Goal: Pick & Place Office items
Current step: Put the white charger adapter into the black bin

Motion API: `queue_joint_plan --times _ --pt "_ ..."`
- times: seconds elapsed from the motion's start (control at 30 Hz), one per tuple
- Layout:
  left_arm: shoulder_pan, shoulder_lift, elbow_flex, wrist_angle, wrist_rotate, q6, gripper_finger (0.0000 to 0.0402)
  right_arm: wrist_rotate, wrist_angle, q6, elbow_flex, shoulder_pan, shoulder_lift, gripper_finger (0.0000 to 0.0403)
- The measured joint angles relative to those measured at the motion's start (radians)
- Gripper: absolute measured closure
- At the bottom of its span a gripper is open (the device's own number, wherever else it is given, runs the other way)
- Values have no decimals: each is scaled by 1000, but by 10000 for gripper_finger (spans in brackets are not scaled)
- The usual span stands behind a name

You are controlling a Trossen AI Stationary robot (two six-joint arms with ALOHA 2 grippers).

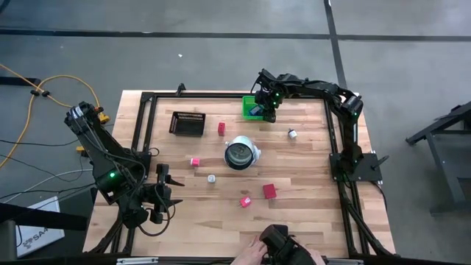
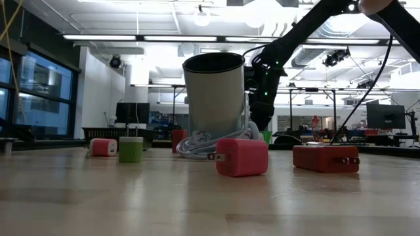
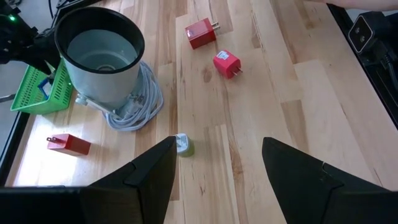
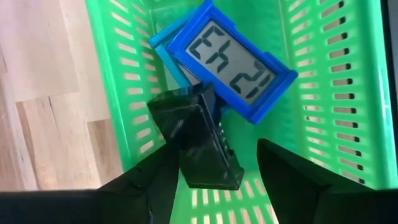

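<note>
Wood-slat table (image 1: pixel 309 169) in a big lab w/ strip lights; our right gripper (image 4: pixel 214 165) hangs inside the green bin (image 4: pixel 323 93), jaws apart, black block (image 4: pixel 199 146) loose btwn them beside the blue clock (image 4: pixel 233 65), prob so it drops in flat. Left gripper (image 3: pixel 217 168) waits at the near-left table edge, jaws apart & empty, aimed at the pink block (image 3: pixel 226 63) and red block (image 3: pixel 200 33) lying loose near the white cup (image 3: pixel 99 53), so plenty left imo.
</note>
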Motion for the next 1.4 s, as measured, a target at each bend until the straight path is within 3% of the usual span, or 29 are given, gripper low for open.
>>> queue_joint_plan --times 0.37,0.87,1.4 --pt "0 0 0 0 0 0 174 1 -3 0 0 9 -6 200" --pt "0 0 0 0 0 0 174 2 -7 -1 0 24 -144 200" --pt "0 0 0 3 0 0 174 61 -50 51 0 49 -145 200"
